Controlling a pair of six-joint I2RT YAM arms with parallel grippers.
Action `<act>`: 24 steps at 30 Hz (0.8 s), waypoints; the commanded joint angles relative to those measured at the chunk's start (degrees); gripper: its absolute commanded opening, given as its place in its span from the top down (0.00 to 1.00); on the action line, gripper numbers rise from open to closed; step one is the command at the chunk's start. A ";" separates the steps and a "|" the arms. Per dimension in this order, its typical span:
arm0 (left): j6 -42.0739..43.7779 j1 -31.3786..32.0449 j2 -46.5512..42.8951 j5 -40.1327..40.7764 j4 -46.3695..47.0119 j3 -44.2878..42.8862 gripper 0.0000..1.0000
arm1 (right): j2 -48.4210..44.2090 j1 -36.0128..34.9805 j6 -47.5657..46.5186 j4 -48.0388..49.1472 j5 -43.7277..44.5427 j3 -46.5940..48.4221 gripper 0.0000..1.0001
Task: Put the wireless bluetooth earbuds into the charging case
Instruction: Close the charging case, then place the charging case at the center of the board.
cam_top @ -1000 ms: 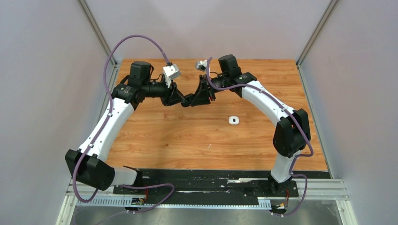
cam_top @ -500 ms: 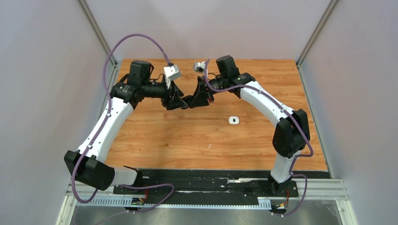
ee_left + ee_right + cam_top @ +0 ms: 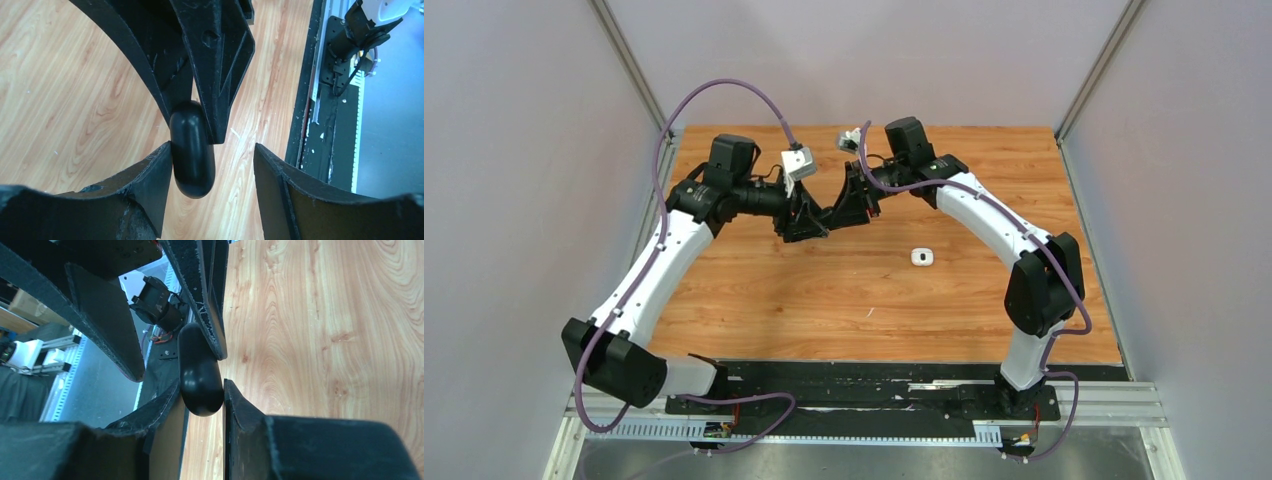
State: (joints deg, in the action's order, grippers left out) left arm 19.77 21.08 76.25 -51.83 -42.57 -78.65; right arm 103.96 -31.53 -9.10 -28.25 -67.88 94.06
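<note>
1. Charging case, black, glossy and round-ended, is pinched between the fingers of the right gripper.
2. Left gripper stands spread around the case's other end: one finger touches it, the other is apart.
3. Both grippers meet in mid-air over the wooden table.
4. A small white item lies on the boards, well apart, towards the right arm.
</note>
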 commanded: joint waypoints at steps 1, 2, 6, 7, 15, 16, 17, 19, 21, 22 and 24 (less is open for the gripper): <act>2.59 2.44 -4.06 -2.66 -0.93 -0.71 0.35 | 0.70 1.27 7.07 7.35 -0.32 1.01 1.00; 3.31 2.50 -4.15 -1.87 -1.79 -1.17 0.35 | 0.94 1.55 8.14 8.00 -0.51 0.63 1.00; 6.02 2.26 -5.46 7.63 -2.66 -2.37 0.33 | 1.32 2.36 7.49 7.81 -0.83 -1.68 1.00; 5.74 1.15 -5.96 9.56 -1.80 -2.38 0.30 | 1.45 2.78 7.43 7.62 -0.59 -2.94 1.00; -10.71 -8.40 -5.44 18.47 0.81 -2.26 0.12 | 3.41 8.88 11.18 6.02 7.07 -17.15 1.00; -12.80 -8.50 -4.54 19.57 0.16 -1.84 0.12 | 4.00 9.01 11.07 5.93 8.66 -18.41 1.00; -13.69 -8.58 -4.18 19.88 -0.53 -0.60 0.03 | 4.49 9.02 11.00 5.82 9.95 -19.70 1.00; -17.85 -8.60 -3.88 19.70 0.35 2.21 0.01 | 5.44 9.03 11.18 6.04 11.92 -21.78 1.00; -20.78 -8.60 -4.43 18.81 2.07 5.29 0.00 | 6.16 9.01 11.53 6.34 13.82 -23.27 1.00; -21.59 -8.60 -4.59 18.53 2.37 6.11 0.00 | 6.42 9.03 11.45 6.24 15.13 -23.65 0.99; -22.90 -8.61 -4.21 19.04 2.31 7.51 0.00 | 6.74 9.00 11.54 6.21 18.84 -23.86 0.91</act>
State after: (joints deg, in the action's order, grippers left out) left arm 3.95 12.40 71.94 -33.50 -41.04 -73.56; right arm 110.83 -22.00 1.43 -23.35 -55.09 70.30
